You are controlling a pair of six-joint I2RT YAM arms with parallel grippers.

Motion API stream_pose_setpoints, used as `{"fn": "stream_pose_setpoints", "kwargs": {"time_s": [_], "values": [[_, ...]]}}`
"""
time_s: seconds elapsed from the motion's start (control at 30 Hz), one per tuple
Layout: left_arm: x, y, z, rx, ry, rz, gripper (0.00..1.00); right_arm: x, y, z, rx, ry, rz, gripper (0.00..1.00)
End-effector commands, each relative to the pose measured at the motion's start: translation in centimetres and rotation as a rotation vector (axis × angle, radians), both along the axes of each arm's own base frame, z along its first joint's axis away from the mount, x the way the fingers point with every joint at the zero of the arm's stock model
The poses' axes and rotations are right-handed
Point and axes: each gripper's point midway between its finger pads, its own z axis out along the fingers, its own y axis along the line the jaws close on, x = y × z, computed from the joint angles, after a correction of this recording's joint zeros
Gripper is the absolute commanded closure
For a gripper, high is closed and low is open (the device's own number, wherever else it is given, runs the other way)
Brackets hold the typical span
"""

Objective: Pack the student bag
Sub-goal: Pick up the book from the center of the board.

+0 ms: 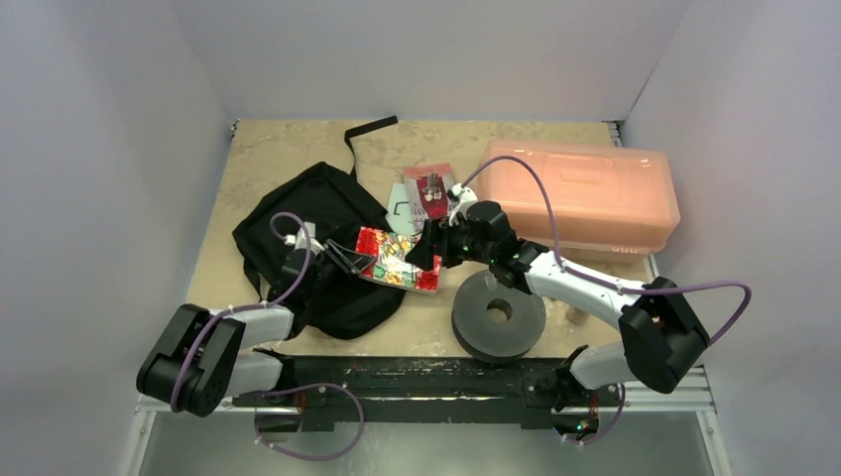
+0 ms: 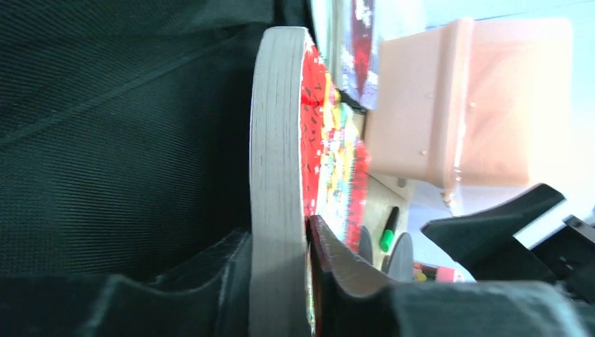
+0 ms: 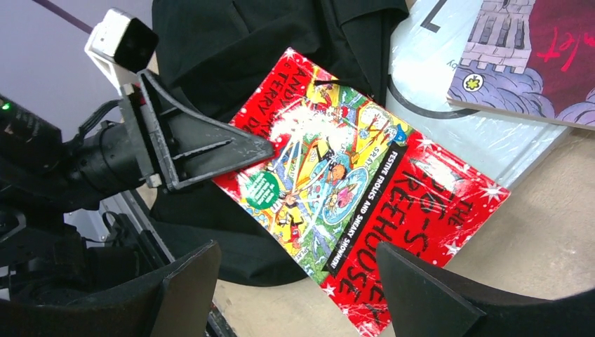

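Observation:
The black student bag (image 1: pixel 317 213) lies floppy on the left half of the table, one strap (image 1: pixel 369 128) trailing to the back. My left gripper (image 1: pixel 347 260) is shut on the edge of a red picture book (image 1: pixel 400 259), holding it over the bag's right side. In the left wrist view the book's page edge (image 2: pixel 275 175) sits clamped between the fingers, bag fabric (image 2: pixel 112 140) to its left. My right gripper (image 3: pixel 295 281) is open and empty, hovering just above the book's cover (image 3: pixel 365 189).
A translucent orange lidded box (image 1: pixel 580 198) stands at the back right. A dark grey spool (image 1: pixel 499 314) sits front centre. Two more books, one pale (image 1: pixel 402 203) and one purple-red (image 1: pixel 430 189), lie behind the red book. A green marker (image 2: pixel 387 230) lies beyond it.

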Motion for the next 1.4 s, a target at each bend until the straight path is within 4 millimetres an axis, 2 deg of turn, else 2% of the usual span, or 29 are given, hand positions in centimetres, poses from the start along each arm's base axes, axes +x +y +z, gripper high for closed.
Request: {"fn": "stream_pose_setpoints", "kwargs": {"time_s": [0.0,0.07,0.17,0.3,0.37,0.4,0.5,0.67,0.77,0.83,0.93,1.0,1.1,1.13,1.17,1.2,1.23,1.27,1.3,1.33,1.37], "values": [[0.7,-0.5,6.6,-0.133,-0.267,-0.002,0.81,0.2,0.1,2.8,0.024,-0.104,0.033,0.15],[0.4,-0.5,8.4,-0.120,-0.306,-0.022,0.92,0.1,-0.1,3.1,0.006,-0.138,0.054,0.15],[-0.5,0.0,11.7,-0.023,-0.386,-0.060,1.00,-0.1,-0.4,4.2,-0.016,-0.195,0.084,0.15],[-2.7,1.4,17.2,0.127,-0.502,-0.088,1.00,-0.1,-0.8,6.6,0.008,-0.269,0.097,0.13],[-4.6,1.9,19.9,0.173,-0.543,-0.123,1.00,-0.3,-0.7,8.2,0.044,-0.287,0.121,0.12],[-5.5,1.7,20.4,0.188,-0.553,-0.160,1.00,-0.5,-0.5,9.2,0.069,-0.296,0.140,0.12],[-8.3,1.0,24.2,0.208,-0.648,-0.277,1.00,-1.8,-0.1,12.6,0.176,-0.345,0.229,0.09],[-11.7,0.6,29.4,0.112,-0.806,-0.321,1.00,-4.3,0.6,15.9,0.318,-0.349,0.347,0.08],[-12.7,-0.1,32.0,-0.047,-0.868,-0.333,1.00,-6.8,0.8,18.6,0.487,-0.358,0.423,0.07],[-12.8,-0.8,32.8,-0.157,-0.876,-0.363,1.00,-8.7,0.6,20.6,0.629,-0.337,0.478,0.07],[-12.5,-1.4,33.3,-0.283,-0.882,-0.382,1.00,-11.0,-0.3,22.8,0.822,-0.293,0.538,0.10],[-11.9,-1.6,33.1,-0.332,-0.870,-0.376,1.00,-11.9,-0.9,23.4,0.913,-0.260,0.561,0.21],[-11.0,-1.7,32.3,-0.321,-0.855,-0.365,1.00,-12.7,-1.7,23.6,1.001,-0.209,0.574,0.62],[-10.6,-1.8,31.7,-0.286,-0.845,-0.362,1.00,-12.8,-1.8,23.4,1.010,-0.187,0.574,0.71],[-9.9,-1.8,30.3,-0.225,-0.774,-0.351,0.98,-12.7,-1.7,23.1,1.002,-0.173,0.568,0.85],[-9.1,-1.5,28.5,-0.128,-0.706,-0.332,0.90,-12.5,-1.6,22.8,0.981,-0.173,0.552,0.96],[-8.4,-0.6,26.7,-0.008,-0.625,-0.291,0.80,-11.8,-1.2,22.0,0.927,-0.169,0.520,1.00],[-7.7,0.9,24.2,0.118,-0.500,-0.227,0.65,-10.5,-0.9,21.5,0.860,-0.171,0.458,1.00],[-7.3,2.8,21.8,0.236,-0.386,-0.162,0.53,-7.7,-0.5,18.6,0.704,-0.153,0.310,1.00],[-7.2,4.7,19.9,0.337,-0.293,-0.102,0.40,-6.6,-1.2,19.0,0.613,-0.248,0.244,1.00],[-7.1,6.1,18.2,0.424,-0.220,-0.068,0.32,-3.5,-3.0,16.5,0.444,-0.228,0.023,1.00]]}}
